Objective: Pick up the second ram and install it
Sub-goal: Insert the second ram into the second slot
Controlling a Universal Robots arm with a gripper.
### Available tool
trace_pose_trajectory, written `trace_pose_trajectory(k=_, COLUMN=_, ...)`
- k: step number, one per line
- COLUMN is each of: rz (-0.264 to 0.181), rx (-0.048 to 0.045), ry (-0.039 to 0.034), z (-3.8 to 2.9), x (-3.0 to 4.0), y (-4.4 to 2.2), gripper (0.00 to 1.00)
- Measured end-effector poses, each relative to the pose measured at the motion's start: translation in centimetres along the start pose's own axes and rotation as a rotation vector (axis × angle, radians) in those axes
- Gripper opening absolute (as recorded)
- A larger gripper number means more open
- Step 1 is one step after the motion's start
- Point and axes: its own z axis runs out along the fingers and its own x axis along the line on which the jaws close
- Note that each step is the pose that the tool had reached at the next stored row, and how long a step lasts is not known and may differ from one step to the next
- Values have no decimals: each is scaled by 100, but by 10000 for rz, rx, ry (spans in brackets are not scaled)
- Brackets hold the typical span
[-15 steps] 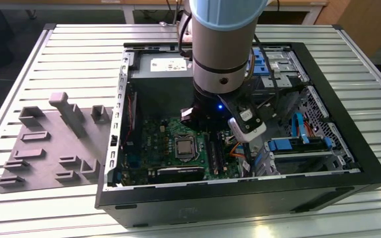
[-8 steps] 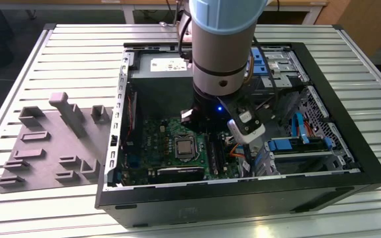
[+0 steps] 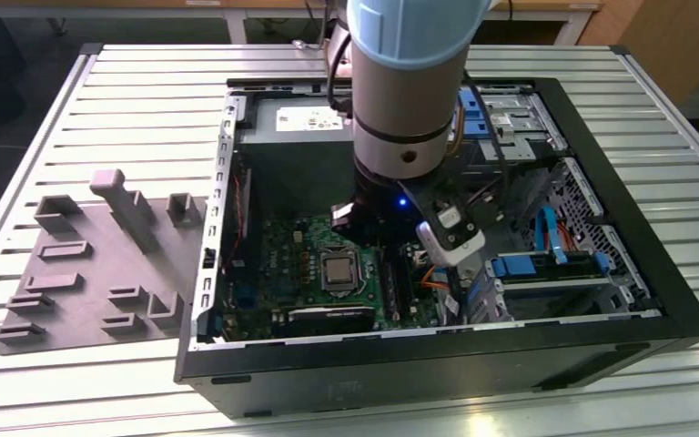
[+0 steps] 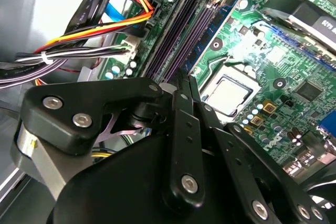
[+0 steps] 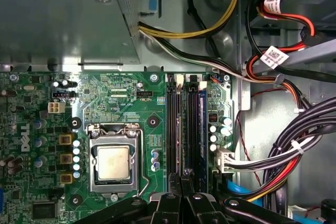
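**Claw over the ram slots, two rams seated**

Views compared. The exterior view gives the whole setup: arm (image 3: 404, 82) reaching down into the open case (image 3: 641, 300), which lies on the slatted table (image 3: 143, 82), with the grey tray (image 3: 95, 273) outside the case, well apart from the CPU socket (image 3: 339, 270). Both wrist views look inside the case at the motherboard (image 5: 121, 98), taking in the socket (image 5: 113, 162), the slots and the claw (image 5: 182, 182). The first wrist view adds the power supply (image 5: 58, 19) beyond the board. The second wrist view looks past the claw (image 4: 186, 85) along the slots, with the socket (image 4: 228, 93) to one side.

Counts. One arm, one claw, one case, one tray, one socket, one power supply. Two rams (image 5: 202, 129) seen. The slots run as a parallel row beside the socket; their exact number is not clear. Cable bundles (image 5: 310, 145) lie on the far side of the slots from the socket; number unclear.

Ram. One dark blue stick sits in the slot farthest from the socket. Its long axis is parallel to the other slots and to the socket's near edge, and one end points toward the power supply. The second wrist view shows the other, in the slot nearest the socket, as a blue strip (image 4: 224, 18).

Claw. Its tip hangs over the slot row, just beside the socket. Open, closed or gripping: closed.
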Motion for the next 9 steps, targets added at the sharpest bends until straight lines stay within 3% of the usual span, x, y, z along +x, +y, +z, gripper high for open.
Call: trace_pose_trajectory(k=9, rz=0, rx=1, ry=1, z=37, x=3, y=-1, gripper=12)
